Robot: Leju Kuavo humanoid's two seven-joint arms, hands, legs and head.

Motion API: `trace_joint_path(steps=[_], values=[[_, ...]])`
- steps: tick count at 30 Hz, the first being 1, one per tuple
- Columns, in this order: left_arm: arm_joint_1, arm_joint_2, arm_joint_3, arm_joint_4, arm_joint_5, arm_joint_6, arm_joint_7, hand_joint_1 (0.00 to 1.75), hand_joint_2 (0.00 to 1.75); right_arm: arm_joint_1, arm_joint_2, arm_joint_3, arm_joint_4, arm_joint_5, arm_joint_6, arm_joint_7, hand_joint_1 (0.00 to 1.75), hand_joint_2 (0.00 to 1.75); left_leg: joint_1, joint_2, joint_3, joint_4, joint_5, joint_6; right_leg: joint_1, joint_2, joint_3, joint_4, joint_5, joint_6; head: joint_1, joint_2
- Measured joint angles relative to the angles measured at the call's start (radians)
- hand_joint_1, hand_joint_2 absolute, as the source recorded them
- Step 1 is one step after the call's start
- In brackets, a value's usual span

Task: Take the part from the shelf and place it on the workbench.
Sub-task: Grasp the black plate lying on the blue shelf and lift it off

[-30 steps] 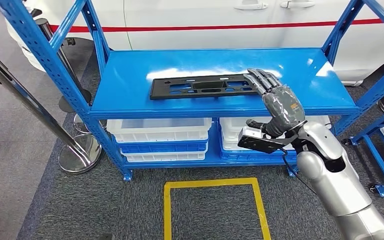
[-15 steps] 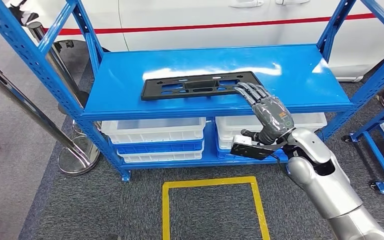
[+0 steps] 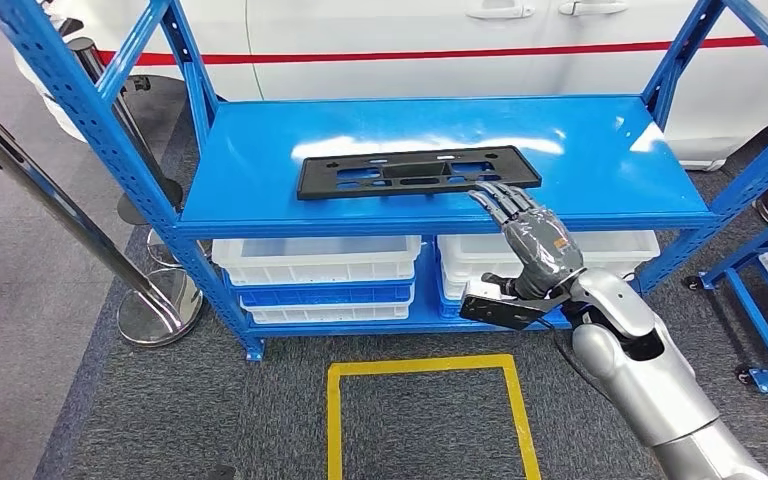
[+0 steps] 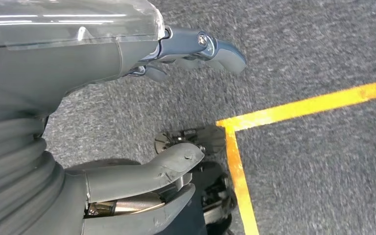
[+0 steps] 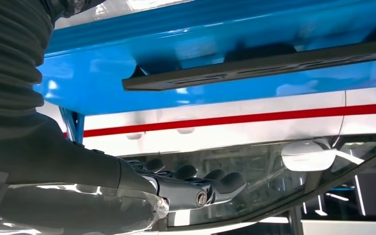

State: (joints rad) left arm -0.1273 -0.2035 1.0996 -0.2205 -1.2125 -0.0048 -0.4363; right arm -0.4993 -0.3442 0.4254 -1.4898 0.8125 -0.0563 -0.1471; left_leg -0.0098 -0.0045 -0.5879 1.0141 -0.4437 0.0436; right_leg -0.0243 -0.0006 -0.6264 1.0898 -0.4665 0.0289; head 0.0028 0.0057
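- Right now your right hand [image 3: 532, 228] hovers flat, fingers spread, holding nothing, at the black bracket's [image 3: 418, 171] near edge on the blue shelf [image 3: 600, 150]
- Slide fingers under its long edge before closing

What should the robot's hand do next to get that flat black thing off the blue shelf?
Probably slide the right hand a little further forward over the black part and close on its near edge. The fingers are stretched out flat at that edge, holding nothing, and the part lies flat on the blue shelf.
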Motion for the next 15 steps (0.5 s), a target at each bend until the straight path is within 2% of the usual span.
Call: trace_joint_path(steps=[2,4,6,7,9,10,11,12,13,15], values=[[-0.001,0.0,-0.002,0.0,-0.001,0.0,0.001,0.0,1.75,0.002,0.001,0.0,0.001,0.0,-0.002,0.0,0.0,1.75,-0.002,-0.001,-0.005,0.011,-0.007,-0.009,0.003,0.002,0.017,-0.039,0.001,-0.011,0.0,0.0],[-0.001,0.0,-0.003,0.0,-0.001,0.0,0.001,0.0,1.75,0.004,0.001,0.0,0.002,0.001,-0.003,0.0,0.0,1.75,-0.002,0.0,-0.007,0.014,-0.01,-0.016,0.005,0.003,0.016,-0.04,0.003,-0.023,0.0,0.0],[-0.001,0.0,-0.004,0.0,-0.001,0.0,0.001,0.0,1.75,0.004,0.001,0.001,0.002,0.001,-0.004,0.0,0.0,1.75,0.001,0.0,-0.02,0.046,-0.032,-0.026,0.004,0.003,0.019,-0.043,0.005,-0.034,0.0,0.0],[-0.001,0.0,-0.004,0.0,-0.001,0.0,0.001,0.0,1.75,0.004,0.001,0.001,0.002,0.001,-0.004,0.0,0.0,1.75,0.003,0.0,-0.041,0.09,-0.058,-0.031,0.003,0.002,0.021,-0.045,0.005,-0.038,0.0,0.0],[0.0,0.0,-0.005,0.0,-0.001,0.0,0.002,0.0,1.75,0.005,0.003,0.001,0.002,0.001,-0.004,0.0,0.0,1.75,0.007,0.0,-0.103,0.22,-0.117,-0.039,0.004,0.001,0.022,-0.045,0.004,-0.044,-0.001,0.0],[0.0,0.0,-0.005,0.0,-0.001,0.0,0.002,0.0,1.75,0.006,0.004,0.001,0.002,0.001,-0.004,0.0,0.0,1.75,0.009,0.0,-0.134,0.277,-0.135,-0.041,0.006,0.001,0.022,-0.045,0.003,-0.045,0.0,0.0],[0.001,0.0,-0.005,0.0,-0.001,0.0,0.002,0.0,1.75,0.006,0.005,0.001,0.002,0.001,-0.004,0.0,0.0,1.75,0.01,0.0,-0.15,0.304,-0.134,-0.041,0.007,0.001,0.023,-0.045,0.002,-0.046,0.0,0.0],[0.001,0.0,-0.005,0.0,-0.001,0.0,0.002,0.0,1.75,0.007,0.005,0.001,0.002,0.001,-0.004,0.0,0.0,1.75,0.011,0.0,-0.15,0.294,-0.116,-0.04,0.007,0.002,0.024,-0.045,0.001,-0.046,0.0,0.0],[0.001,0.0,-0.005,0.0,-0.001,0.0,0.002,0.0,1.75,0.007,0.005,0.001,0.002,0.001,-0.004,0.0,0.0,1.75,0.011,0.0,-0.129,0.246,-0.081,-0.037,0.008,0.002,0.027,-0.045,-0.001,-0.045,0.0,0.0],[0.0,0.0,-0.006,0.0,-0.001,0.0,0.002,0.0,1.75,0.007,0.006,0.001,0.002,0.001,-0.004,0.0,0.0,1.75,0.008,0.0,-0.065,0.105,-0.015,-0.027,0.009,0.004,0.033,-0.045,-0.005,-0.042,0.0,0.0]])
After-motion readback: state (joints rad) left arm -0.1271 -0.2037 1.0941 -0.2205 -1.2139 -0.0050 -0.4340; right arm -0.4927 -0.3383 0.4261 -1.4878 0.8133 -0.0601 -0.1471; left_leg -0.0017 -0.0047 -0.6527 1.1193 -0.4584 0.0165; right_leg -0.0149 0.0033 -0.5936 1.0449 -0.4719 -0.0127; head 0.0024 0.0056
